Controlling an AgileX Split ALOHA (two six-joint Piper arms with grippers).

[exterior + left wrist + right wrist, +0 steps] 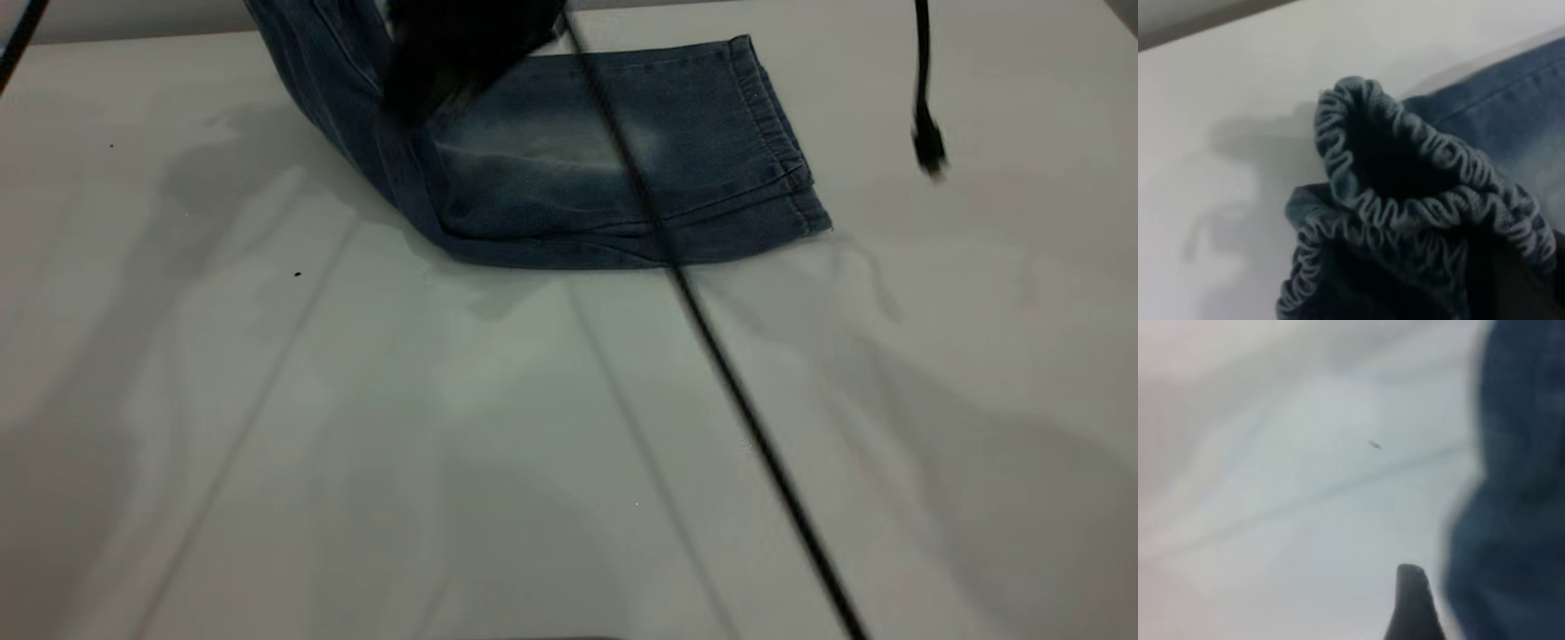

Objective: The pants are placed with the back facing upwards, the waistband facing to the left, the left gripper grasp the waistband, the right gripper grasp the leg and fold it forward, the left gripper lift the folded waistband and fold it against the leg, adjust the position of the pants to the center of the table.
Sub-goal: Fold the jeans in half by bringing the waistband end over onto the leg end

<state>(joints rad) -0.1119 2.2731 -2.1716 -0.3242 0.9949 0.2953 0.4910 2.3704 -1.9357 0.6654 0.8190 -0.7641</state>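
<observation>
The pants [569, 178] lie folded lengthwise at the far middle of the table [356, 444]. The leg [693, 133] with its pale washed patch is on top, its hem toward the right. The left end of the pants rises off the table beside my right gripper, a dark blur. In the left wrist view the ruffled waistband [1405, 207] hangs bunched from the left gripper [1511, 287], which is shut on it. My right gripper [1451, 620] hovers over the table beside blurred denim [1518, 487]; one dark fingertip [1410, 600] shows, nothing touching it.
A thin black cable [738, 391] runs diagonally across the exterior view, from over the pants to the near right. Another black cable end [926, 142] hangs at the far right. A small dark speck [297, 274] marks the white tabletop left of the pants.
</observation>
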